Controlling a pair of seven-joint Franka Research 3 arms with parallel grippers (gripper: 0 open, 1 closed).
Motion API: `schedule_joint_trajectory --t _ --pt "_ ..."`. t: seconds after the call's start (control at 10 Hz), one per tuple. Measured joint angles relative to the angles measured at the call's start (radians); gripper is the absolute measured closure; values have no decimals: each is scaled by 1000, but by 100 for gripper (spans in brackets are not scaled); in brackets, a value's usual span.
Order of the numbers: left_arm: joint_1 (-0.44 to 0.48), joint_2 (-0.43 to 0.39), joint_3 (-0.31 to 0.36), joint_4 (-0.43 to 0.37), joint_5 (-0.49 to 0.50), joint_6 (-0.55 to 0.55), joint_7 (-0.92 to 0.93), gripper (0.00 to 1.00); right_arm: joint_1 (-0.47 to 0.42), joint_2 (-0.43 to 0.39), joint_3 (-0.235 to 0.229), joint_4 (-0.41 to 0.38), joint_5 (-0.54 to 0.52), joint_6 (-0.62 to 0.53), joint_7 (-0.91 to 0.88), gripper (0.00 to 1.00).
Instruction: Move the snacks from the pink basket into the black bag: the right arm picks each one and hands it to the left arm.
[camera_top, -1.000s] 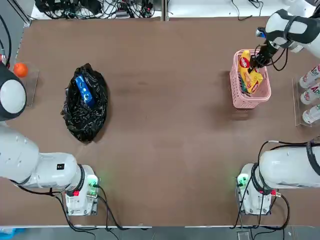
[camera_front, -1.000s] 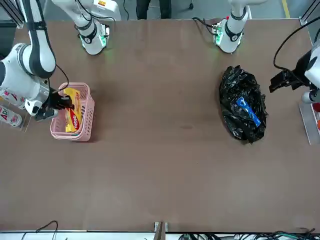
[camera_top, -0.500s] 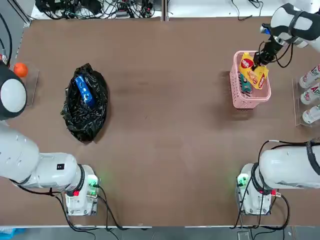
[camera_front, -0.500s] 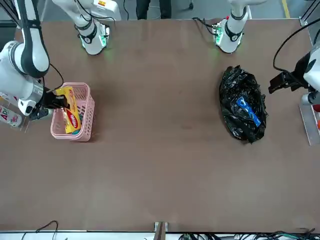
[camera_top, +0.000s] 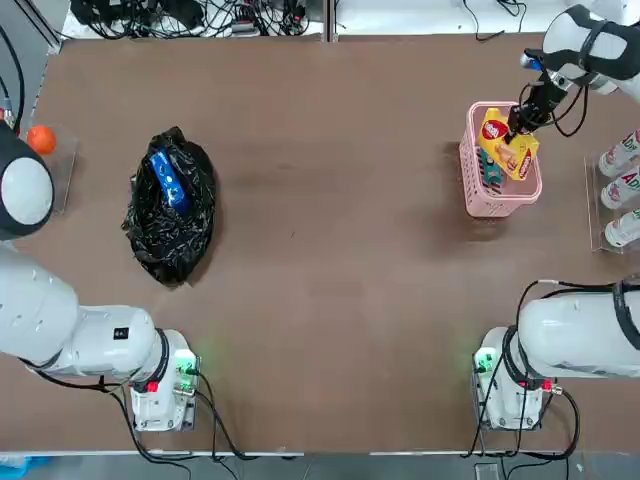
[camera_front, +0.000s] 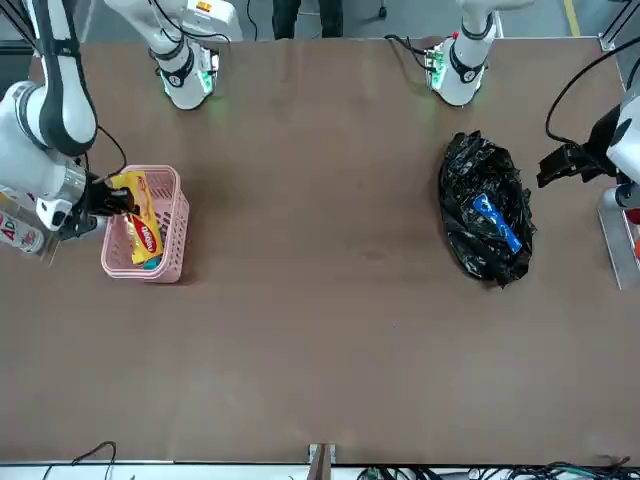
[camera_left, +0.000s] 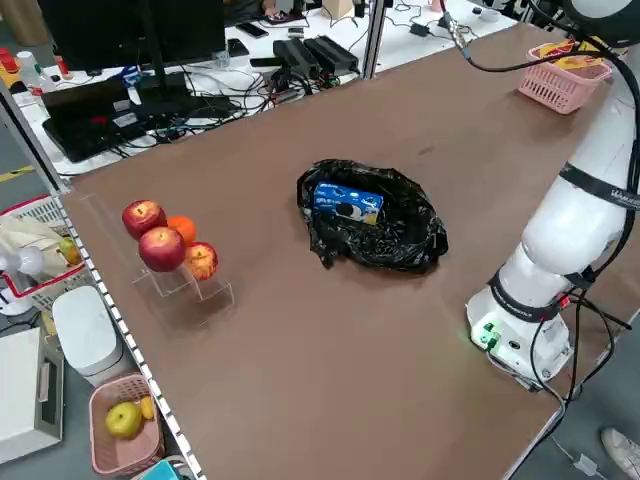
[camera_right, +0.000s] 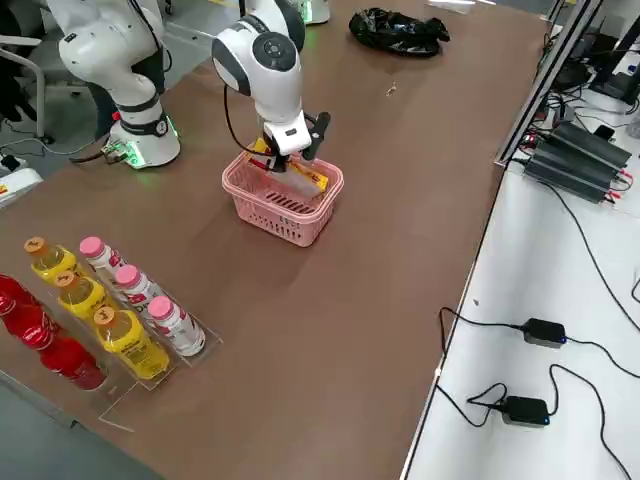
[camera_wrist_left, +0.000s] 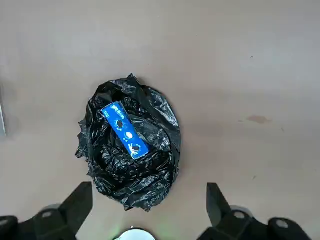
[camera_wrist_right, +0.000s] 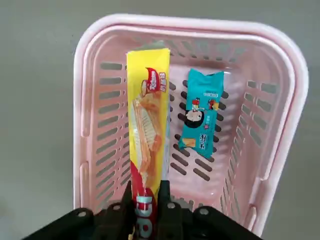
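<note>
One yellow snack box (camera_wrist_right: 146, 145) is clamped in the right gripper (camera_wrist_right: 148, 207) above the pink basket (camera_wrist_right: 95, 105); left gripper (camera_wrist_left: 145, 210), fingers apart, hovers over the black bag (camera_wrist_left: 130, 155).

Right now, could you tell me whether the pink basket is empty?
Not empty. A teal packet lies on the pink basket floor, while the right hand holds the yellow snack above it.

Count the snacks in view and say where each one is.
3: the blue packet lies in the black bag; the yellow box is held by the right gripper above the pink basket; the teal packet lies inside it.
</note>
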Motion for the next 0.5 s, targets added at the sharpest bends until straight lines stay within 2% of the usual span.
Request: schedule_joint_trajectory --t 0.5 --pt "-2 8 -1 0 0 0 0 0 -12 0 0 4 -17 -54 -19 78"
